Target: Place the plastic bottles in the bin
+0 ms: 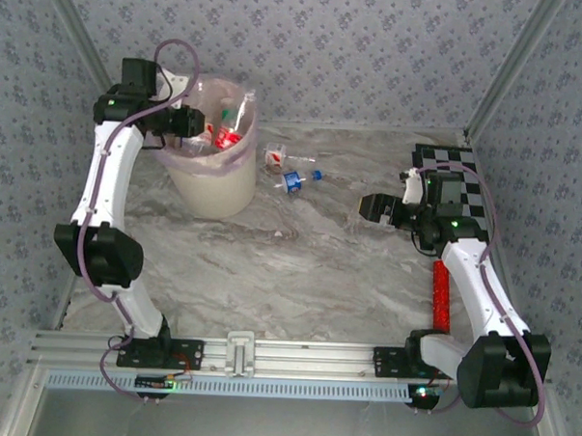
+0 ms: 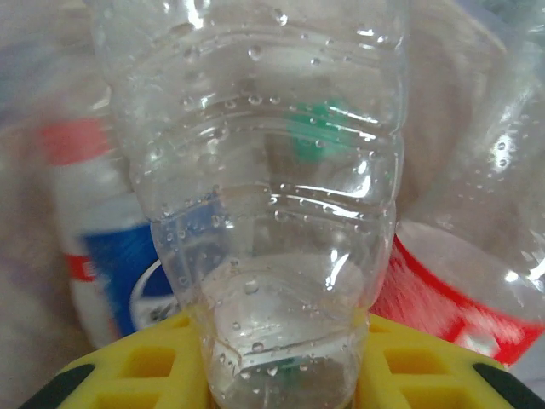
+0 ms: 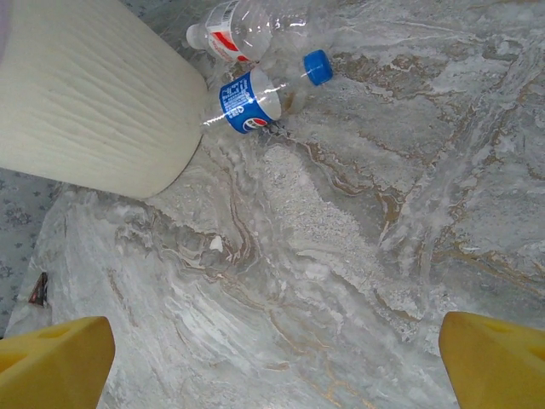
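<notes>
Though blurry, bottle (image 2: 272,256) seemingly between left fingers (image 2: 409,345).

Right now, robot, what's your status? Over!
Left gripper shut on clear bottle, over bin. Right gripper open, empty. Blue-label bottle and red-label bottle lie beside bin. Nothing blocking them.

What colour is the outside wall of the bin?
Cream-white bin; clearest in right wrist view.
</notes>
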`<action>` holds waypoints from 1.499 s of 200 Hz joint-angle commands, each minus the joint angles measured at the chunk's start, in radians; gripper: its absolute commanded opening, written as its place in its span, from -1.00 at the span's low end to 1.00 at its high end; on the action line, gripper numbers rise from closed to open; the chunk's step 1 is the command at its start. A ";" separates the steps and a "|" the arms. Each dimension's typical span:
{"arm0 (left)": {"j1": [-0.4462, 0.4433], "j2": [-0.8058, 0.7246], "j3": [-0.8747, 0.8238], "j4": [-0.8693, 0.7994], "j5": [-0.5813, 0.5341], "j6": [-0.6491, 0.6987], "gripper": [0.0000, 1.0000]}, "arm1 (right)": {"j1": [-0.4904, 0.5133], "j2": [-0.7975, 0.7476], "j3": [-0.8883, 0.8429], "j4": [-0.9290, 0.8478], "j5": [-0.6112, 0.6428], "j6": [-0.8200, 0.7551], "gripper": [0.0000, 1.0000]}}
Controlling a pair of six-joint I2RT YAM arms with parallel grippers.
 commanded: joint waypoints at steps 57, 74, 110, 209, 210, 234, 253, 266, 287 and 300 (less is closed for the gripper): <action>-0.029 0.057 0.033 -0.216 -0.088 -0.022 0.02 | 0.017 0.007 -0.003 0.007 0.024 0.001 1.00; -0.039 0.054 0.024 -0.186 -0.097 -0.016 0.31 | 0.021 0.012 -0.001 0.008 0.026 0.005 1.00; -0.052 -0.023 0.031 -0.076 0.002 0.016 0.69 | 0.029 0.021 0.001 0.006 0.040 0.004 1.00; -0.226 -0.140 0.101 0.171 -0.246 0.021 0.85 | 0.084 0.092 0.036 0.021 0.070 0.027 1.00; -0.232 -0.139 0.101 0.174 -0.249 0.023 0.85 | 0.085 0.093 0.037 0.020 0.071 0.027 1.00; -0.320 -0.106 0.098 0.232 -0.305 0.045 0.85 | 0.114 0.094 0.042 0.016 0.093 0.031 1.00; -0.354 -0.057 0.105 0.226 -0.422 0.063 0.82 | 0.131 0.097 0.044 0.010 0.108 0.032 1.00; -0.358 -0.030 0.097 0.229 -0.504 0.063 0.79 | 0.141 0.098 0.049 0.003 0.114 0.029 1.00; -0.352 0.003 0.065 0.263 -0.569 0.045 0.69 | 0.150 0.102 0.052 -0.001 0.118 0.026 1.00; -0.339 0.024 0.065 0.260 -0.578 0.005 0.62 | 0.154 0.105 0.055 -0.002 0.119 0.026 0.99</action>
